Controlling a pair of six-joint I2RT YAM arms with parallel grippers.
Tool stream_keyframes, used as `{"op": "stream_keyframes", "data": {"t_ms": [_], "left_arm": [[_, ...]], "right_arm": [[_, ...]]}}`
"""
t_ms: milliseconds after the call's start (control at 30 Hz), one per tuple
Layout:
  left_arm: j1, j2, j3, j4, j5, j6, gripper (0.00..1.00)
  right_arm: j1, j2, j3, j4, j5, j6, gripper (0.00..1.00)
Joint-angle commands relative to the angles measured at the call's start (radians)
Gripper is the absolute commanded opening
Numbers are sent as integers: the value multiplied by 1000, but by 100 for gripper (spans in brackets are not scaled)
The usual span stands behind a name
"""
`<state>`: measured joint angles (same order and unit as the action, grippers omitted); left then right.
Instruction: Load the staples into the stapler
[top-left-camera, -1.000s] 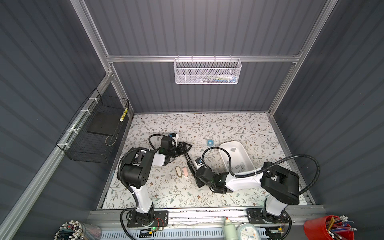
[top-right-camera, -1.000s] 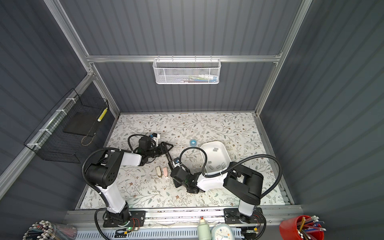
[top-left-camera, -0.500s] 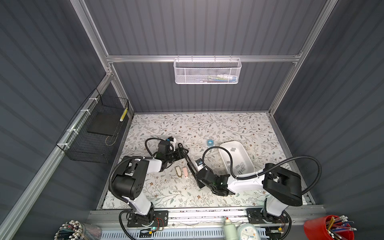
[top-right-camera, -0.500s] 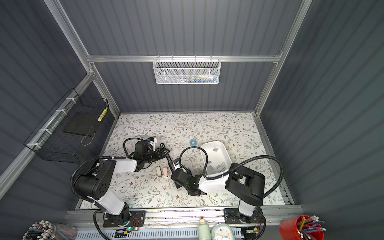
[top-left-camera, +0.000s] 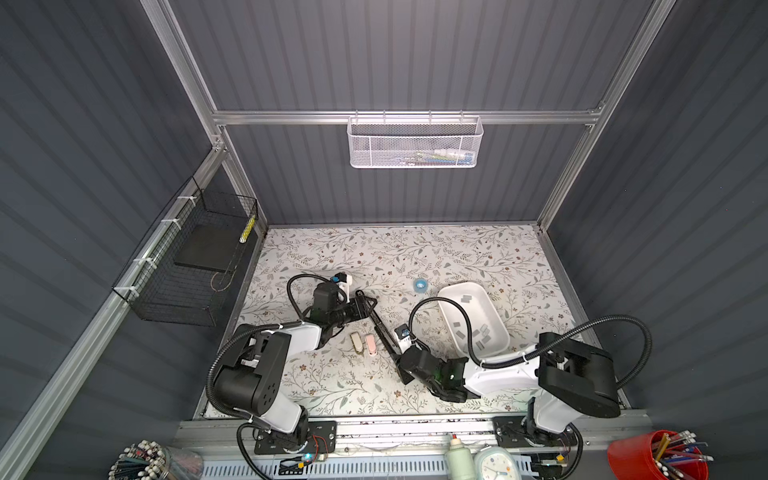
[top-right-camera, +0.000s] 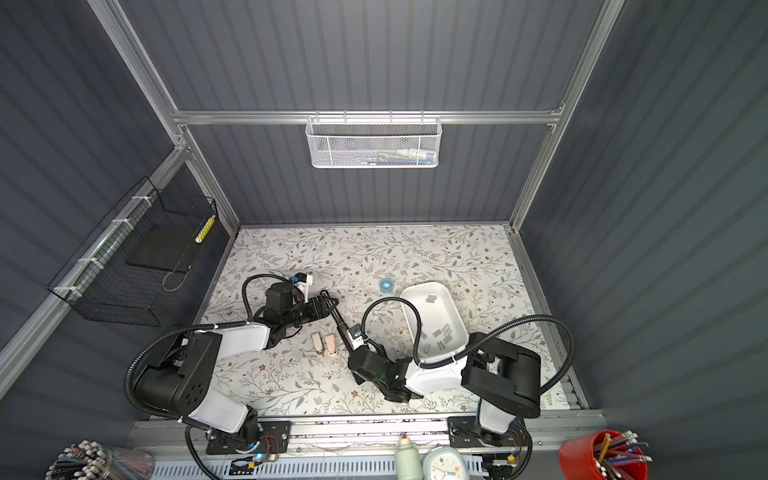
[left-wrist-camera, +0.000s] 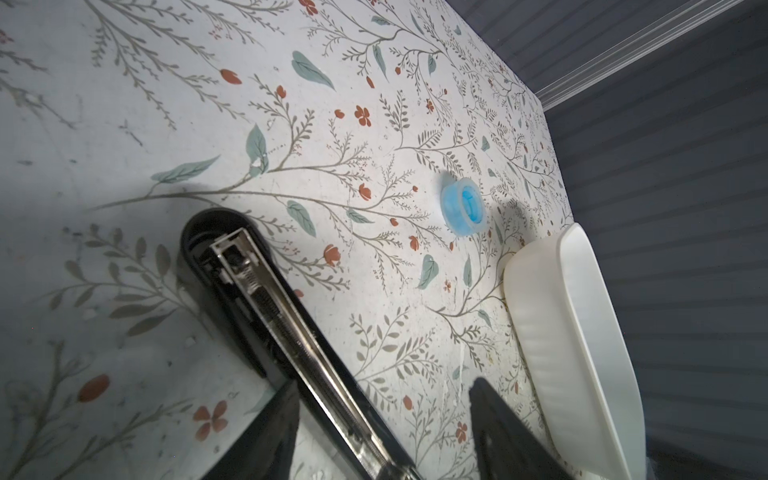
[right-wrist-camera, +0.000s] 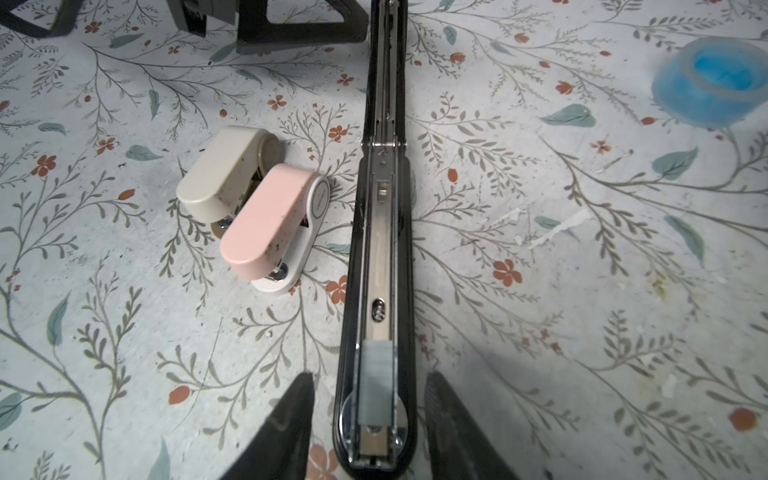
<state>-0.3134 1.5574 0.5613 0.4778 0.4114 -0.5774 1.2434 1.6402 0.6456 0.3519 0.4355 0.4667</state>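
The right gripper (right-wrist-camera: 370, 376) straddles the open black stapler (right-wrist-camera: 380, 232), its fingers spread and clear of the stapler's sides. A grey strip of staples (right-wrist-camera: 377, 386) lies in the channel between them. Ahead to one side, a pink mini stapler (right-wrist-camera: 270, 220) lies against a beige mini stapler (right-wrist-camera: 224, 170); opposite sits a blue tape roll (right-wrist-camera: 715, 79).

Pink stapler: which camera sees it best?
The right wrist view: the pink stapler shows close up, pink top on white base, against the beige stapler. In both top views it is a tiny pink speck near the black stapler. The left wrist view misses it.
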Motion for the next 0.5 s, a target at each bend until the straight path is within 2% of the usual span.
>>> {"op": "stream_keyframes", "data": {"t_ms": [0, 67, 167, 467], "left_arm": [[-3, -22, 1, -72, -61, 2, 69], [-3, -38, 11, -137, -131, -6, 71], [-3, -58, 11, -169, -155, -13, 73], [-3, -52, 5, -142, -127, -22, 75]], "right_arm": [[11, 15, -6, 18, 11, -1, 47], [11, 22, -5, 13, 22, 4, 45], [12, 33, 1, -2, 43, 15, 41], [11, 55, 0, 22, 74, 27, 32]]}}
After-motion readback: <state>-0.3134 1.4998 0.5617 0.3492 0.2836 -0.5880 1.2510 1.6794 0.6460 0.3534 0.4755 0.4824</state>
